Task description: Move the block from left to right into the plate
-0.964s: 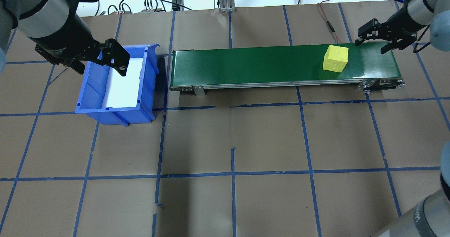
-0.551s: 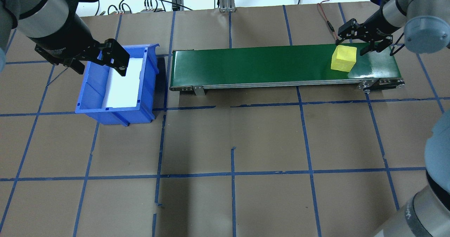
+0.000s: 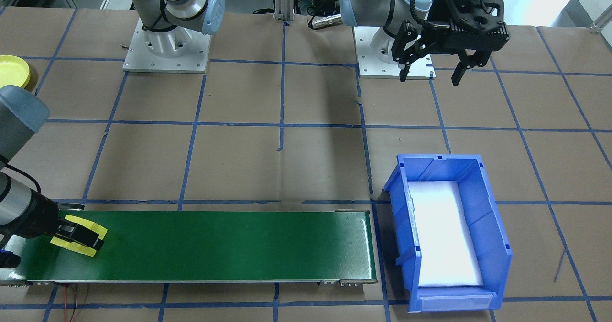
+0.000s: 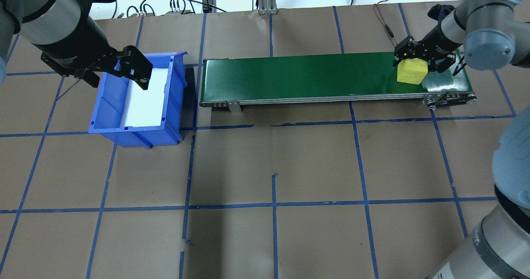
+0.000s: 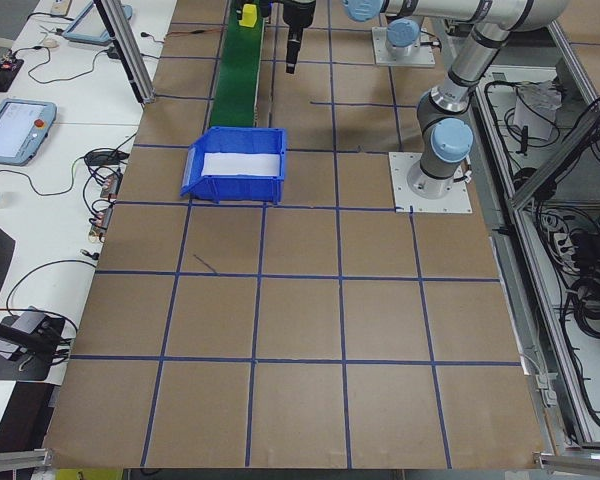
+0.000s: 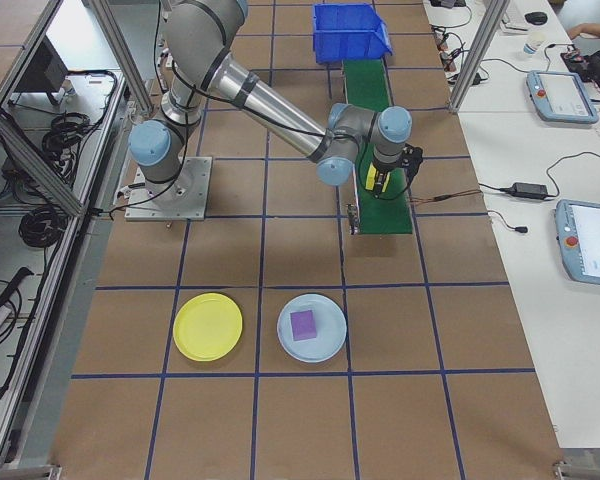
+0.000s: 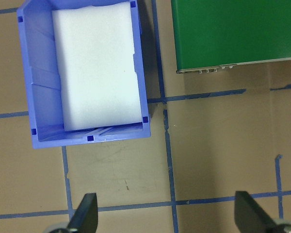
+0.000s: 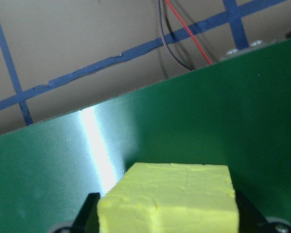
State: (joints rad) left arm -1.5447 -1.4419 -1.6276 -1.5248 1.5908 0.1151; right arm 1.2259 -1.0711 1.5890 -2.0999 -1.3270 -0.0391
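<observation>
Block point(image 4: 410, 70), a yellow foam cube, sat on the green conveyor belt point(image 4: 314, 76) near its right-hand end, between the two fingers of the right claw point(image 4: 422, 59); the fingers straddled it and, in the right wrist view, lay against both its sides, so the claw looked closed on it, while the block's underside was level with the belt. Going left to right across the overhead view: the left claw point(image 4: 134, 66) hung over the far left rim of the blue bin point(image 4: 174, 105), its fingers spread wide and holding nothing. The bin, lined with a white foam pad point(image 4: 145, 101), stood just beside the left end of the belt on the brown paper surface point(image 4: 273, 163), which was marked off in squares by blue tape. Behind the belt, short of its right end, a red wire point(image 4: 383, 20) ran toward the back edge. In the right side view, the yellow plate point(image 6: 208, 326) lay on the surface well apart from the belt, just beside a pale blue plate point(image 6: 312, 327) carrying a purple block point(image 6: 303, 324).
</observation>
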